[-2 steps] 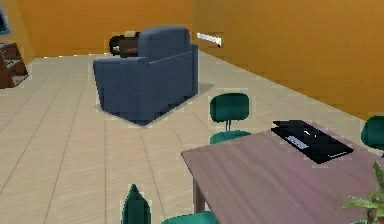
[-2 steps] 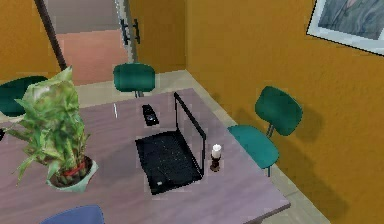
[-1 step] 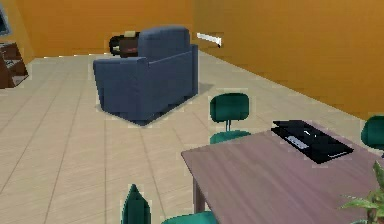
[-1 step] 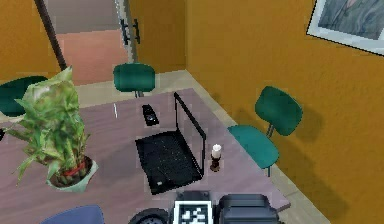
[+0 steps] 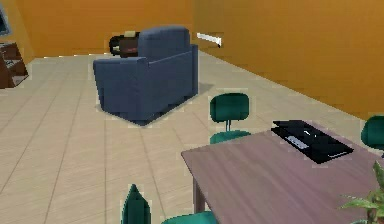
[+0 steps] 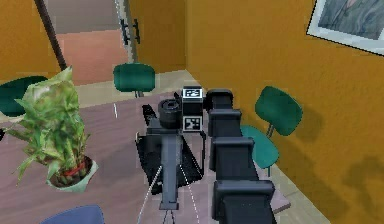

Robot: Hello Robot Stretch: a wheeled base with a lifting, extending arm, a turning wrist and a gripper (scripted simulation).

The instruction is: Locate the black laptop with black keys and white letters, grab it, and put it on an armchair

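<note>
One gripper (image 6: 158,118), dark, seen against the brown bench (image 6: 115,135); I cannot tell whether it holds anything. One leafy potted plant (image 6: 52,120) in a pale green pot stands near it on the bench. Several green round-backed chairs (image 6: 272,112) stand around the bench. One black laptop (image 5: 312,140), a flat slab, lies at the bench's far corner in my forward view. One blue upholstered armchair (image 5: 148,75) stands well beyond on a pale tiled floor (image 5: 60,120).

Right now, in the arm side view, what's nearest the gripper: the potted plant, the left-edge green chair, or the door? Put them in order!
From the gripper:
1. Potted plant, on the table, left of it.
2. Green chair, left edge, behind the plant.
3. Door, far back.
</note>
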